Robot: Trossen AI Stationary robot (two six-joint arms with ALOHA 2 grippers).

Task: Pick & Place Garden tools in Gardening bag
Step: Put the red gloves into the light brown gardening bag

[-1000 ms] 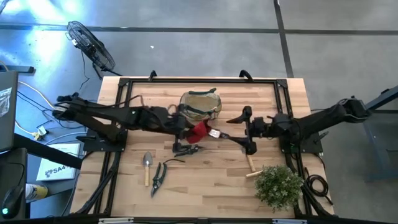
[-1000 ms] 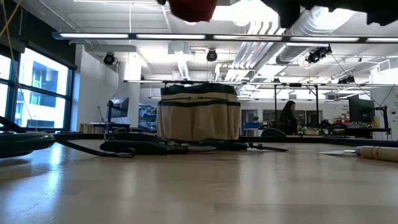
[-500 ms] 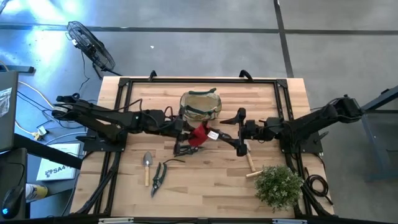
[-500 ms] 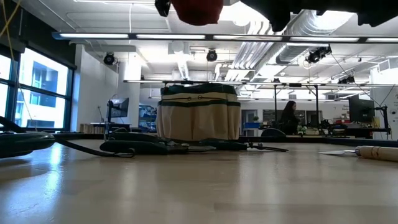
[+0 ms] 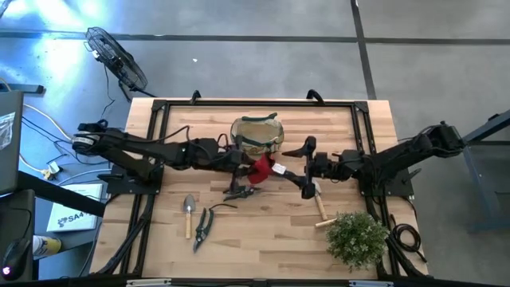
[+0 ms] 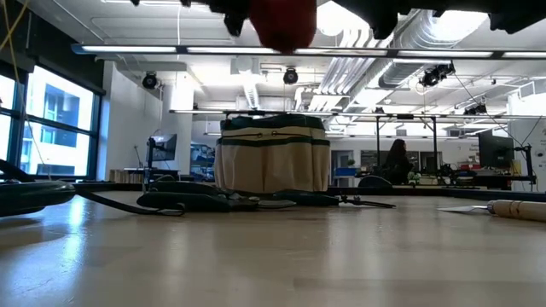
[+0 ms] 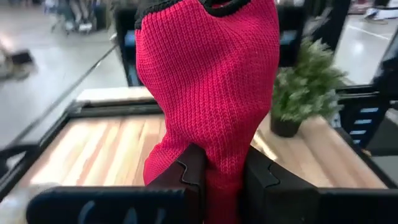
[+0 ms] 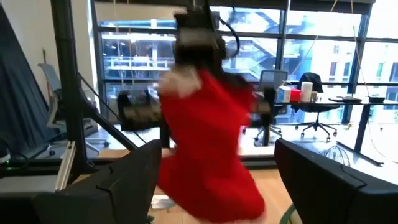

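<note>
The left end effector is clamped on the red glove, its two dark fingers pinching the knitted fabric, and it holds the glove up off the worktop near the middle, just in front of the gardening bag. In the left wrist view the glove hangs between the fingers and fills most of the picture, its dark cuff at the far end.

The right end effector faces the glove from the other side, fingers spread wide apart with nothing between them (in its own wrist view the glove shows blurred in the gap between the two dark fingers, not touched by either).

The gardening bag stands upright toward the worktop's far edge, about midway along it. A pair of dark shears lies on the worktop under the glove. Toward the near left corner lie a trowel and another pair of shears, side by side. A second wooden handle shows below the right arm, near the green plant at the near right corner.
</note>
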